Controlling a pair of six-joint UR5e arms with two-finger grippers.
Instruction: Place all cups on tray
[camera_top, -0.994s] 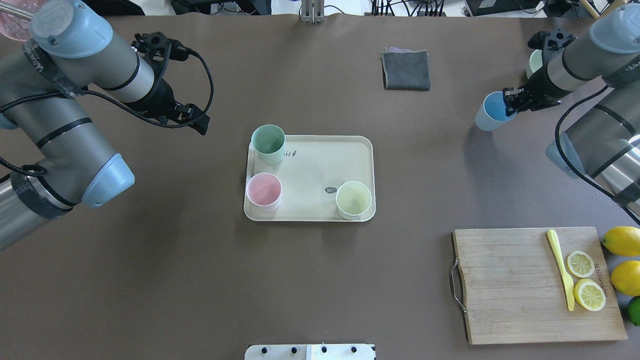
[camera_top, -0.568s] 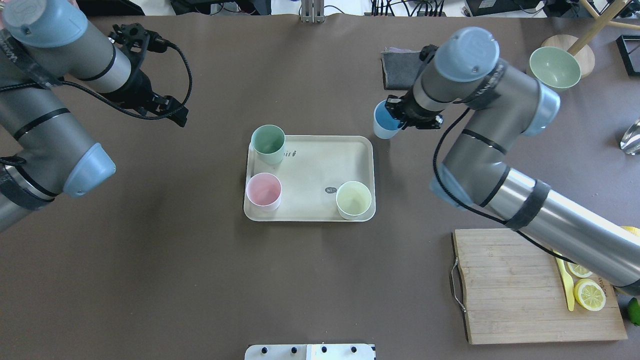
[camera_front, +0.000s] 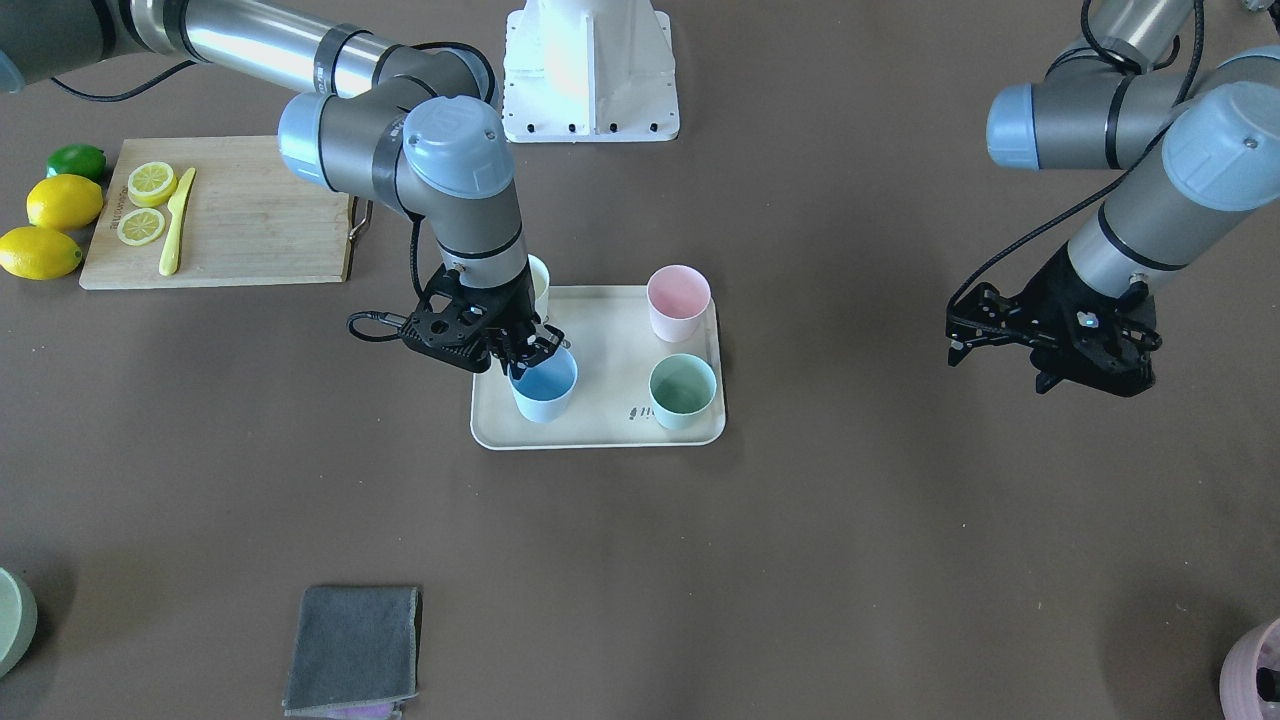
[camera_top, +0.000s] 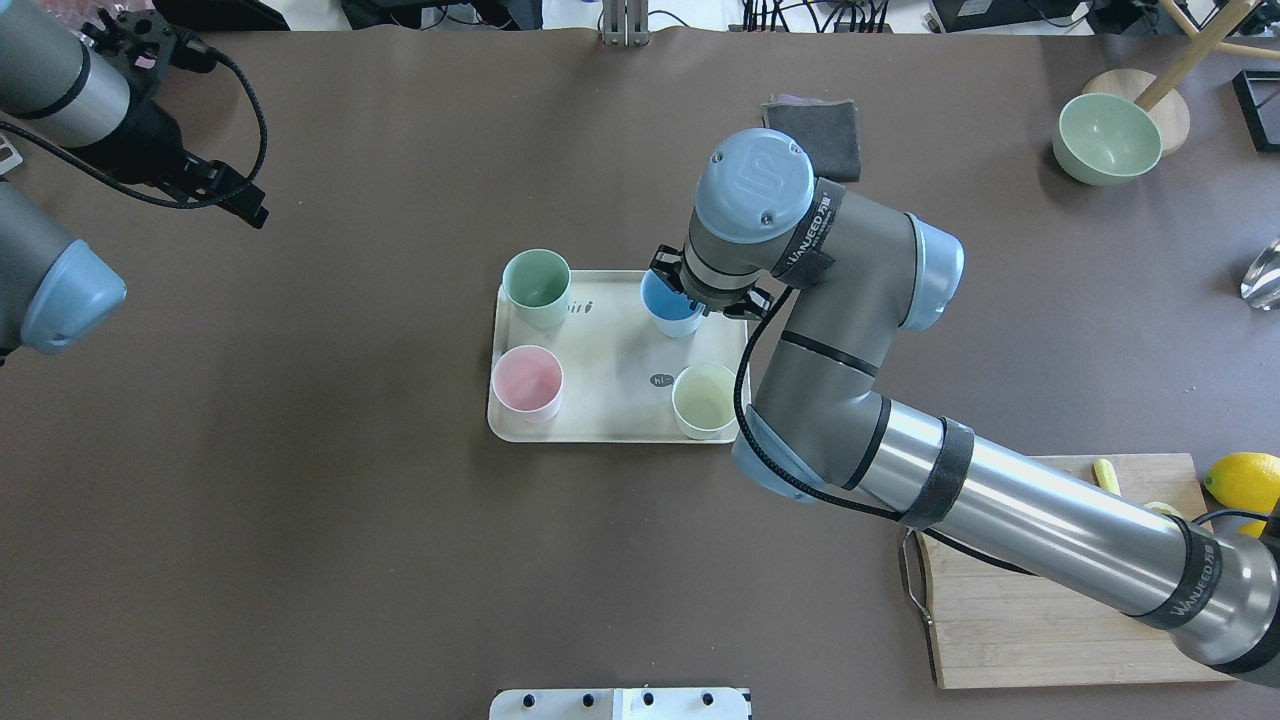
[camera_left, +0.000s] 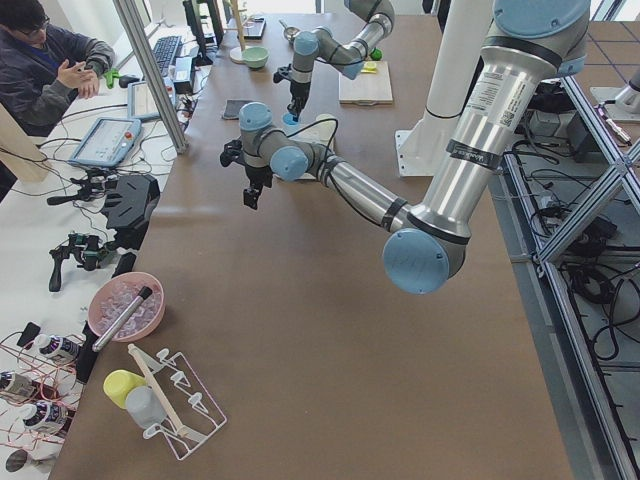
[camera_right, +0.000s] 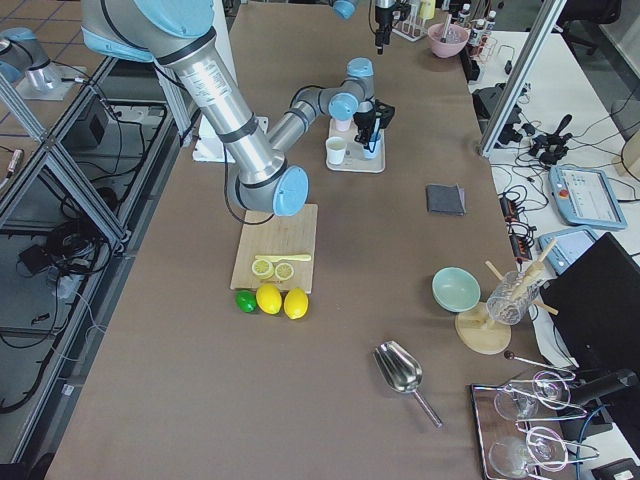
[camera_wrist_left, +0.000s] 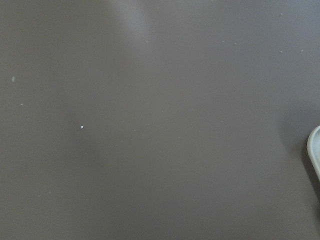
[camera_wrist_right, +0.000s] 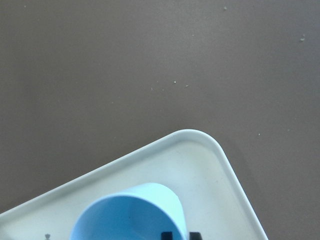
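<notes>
The cream tray (camera_top: 610, 375) lies mid-table. On it stand the mint green cup (camera_top: 537, 287), the pink cup (camera_top: 527, 380) and the pale yellow cup (camera_top: 707, 399). My right gripper (camera_front: 527, 358) is shut on the rim of the light blue cup (camera_top: 665, 300), upright over the tray's far right corner. I cannot tell if the cup touches the tray (camera_front: 610, 340). The right wrist view shows the blue cup (camera_wrist_right: 130, 215) above the tray corner (camera_wrist_right: 200, 165). My left gripper (camera_top: 232, 195) hangs open and empty, far left of the tray.
A wooden cutting board (camera_front: 240, 220) with lemon slices and a yellow knife lies at my near right, with lemons (camera_front: 62, 203) beside it. A grey cloth (camera_front: 352, 648) and a green bowl (camera_top: 1105, 138) sit at the far side. A mauve pot (camera_front: 1255, 680) is at the far left corner.
My right arm has carried the light blue cup from the table's far right to over the tray's far right corner. My left arm has drawn back to the far left.
</notes>
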